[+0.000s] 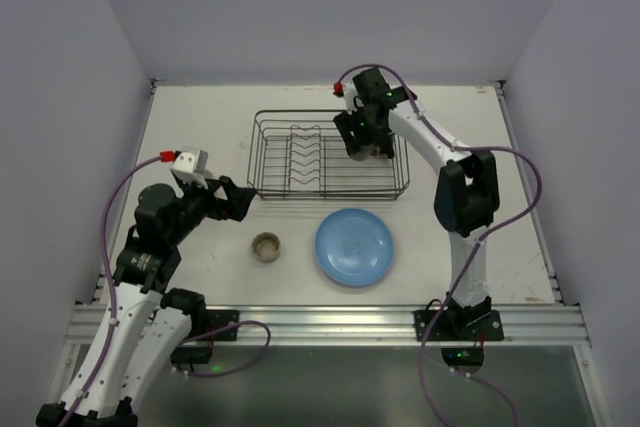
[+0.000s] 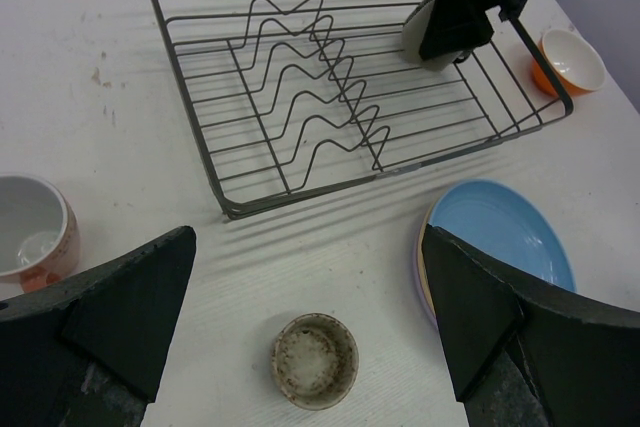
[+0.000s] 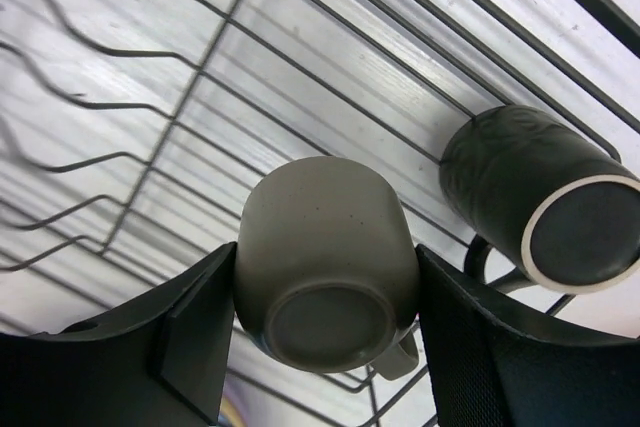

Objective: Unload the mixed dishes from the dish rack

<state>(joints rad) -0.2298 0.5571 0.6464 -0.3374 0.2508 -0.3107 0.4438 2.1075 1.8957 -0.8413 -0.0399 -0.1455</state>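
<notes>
The black wire dish rack (image 1: 300,159) stands at the table's middle back. Inside its right end my right gripper (image 1: 362,143) is shut on an olive-grey cup (image 3: 325,257), bottom towards the wrist camera, with a finger pressed on each side. A dark brown cup (image 3: 540,212) stands upside down on the rack wires just right of it. My left gripper (image 2: 308,257) hangs open above a beige speckled cup (image 2: 315,359) that stands on the table in front of the rack. The blue plate (image 1: 354,246) tops a stack to the right of that cup.
An orange bowl with a white inside (image 2: 568,59) sits on the table beyond the rack's right end. A pink-speckled cup (image 2: 30,232) stands at the left, near my left arm. Purple and tan plate rims (image 2: 421,272) show under the blue plate.
</notes>
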